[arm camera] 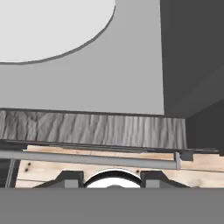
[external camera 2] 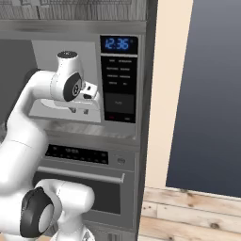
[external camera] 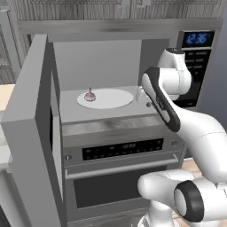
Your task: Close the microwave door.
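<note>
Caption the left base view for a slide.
Microwave door swung wide open, small pink item on the turntable, arm reaching into the microwave.

White round turntable (arm camera: 48, 26) at top left, cut by frame edge, lying flat on grey microwave cavity floor (arm camera: 127, 83). Dark grey inner wall (arm camera: 192, 52) along right side. Below floor edge, grey streaked metal band (arm camera: 92, 129) running full width. Under it, thin grey horizontal bar handle (arm camera: 87, 158), bracket at right end, pale wood plank floor (arm camera: 100, 168) behind it. Two dark finger tips (arm camera: 66, 179) at bottom edge, set apart; nothing between them.
</note>
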### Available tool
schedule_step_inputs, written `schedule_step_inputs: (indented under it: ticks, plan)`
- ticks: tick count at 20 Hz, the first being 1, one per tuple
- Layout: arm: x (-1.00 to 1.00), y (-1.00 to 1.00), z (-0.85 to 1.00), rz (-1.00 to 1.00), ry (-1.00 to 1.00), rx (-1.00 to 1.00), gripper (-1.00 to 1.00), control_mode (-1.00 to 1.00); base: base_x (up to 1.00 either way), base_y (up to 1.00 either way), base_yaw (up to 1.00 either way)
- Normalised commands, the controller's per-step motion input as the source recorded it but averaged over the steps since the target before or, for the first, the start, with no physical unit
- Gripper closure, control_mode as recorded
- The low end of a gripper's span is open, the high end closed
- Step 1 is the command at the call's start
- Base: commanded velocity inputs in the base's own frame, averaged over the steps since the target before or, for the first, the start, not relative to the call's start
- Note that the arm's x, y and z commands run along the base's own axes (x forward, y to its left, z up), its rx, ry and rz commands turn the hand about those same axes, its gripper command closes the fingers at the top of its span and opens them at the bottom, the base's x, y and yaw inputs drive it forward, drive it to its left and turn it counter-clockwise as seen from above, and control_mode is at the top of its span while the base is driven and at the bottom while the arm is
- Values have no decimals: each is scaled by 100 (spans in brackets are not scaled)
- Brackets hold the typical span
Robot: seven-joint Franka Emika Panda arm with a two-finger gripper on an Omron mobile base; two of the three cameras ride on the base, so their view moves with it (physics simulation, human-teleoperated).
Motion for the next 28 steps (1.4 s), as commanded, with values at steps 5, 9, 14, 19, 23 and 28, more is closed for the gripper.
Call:
schedule_step_inputs:
  ticks: [5,9,14,19,23,28]
  plan:
    - [-54,25,1,0,-10,0,-100,-100,0,0,0]
    - [-100,38,0,-11,-17,0,-100,-100,0,0,0]
    - [-100,23,29,-16,-39,0,-100,-100,0,0,0]
    - [-100,47,9,-7,-45,-4,-100,-100,0,0,0]
    - [-100,13,2,-6,-60,0,-100,-100,0,0,0]
    - [-100,38,5,-4,-67,-4,-100,-100,0,0,0]
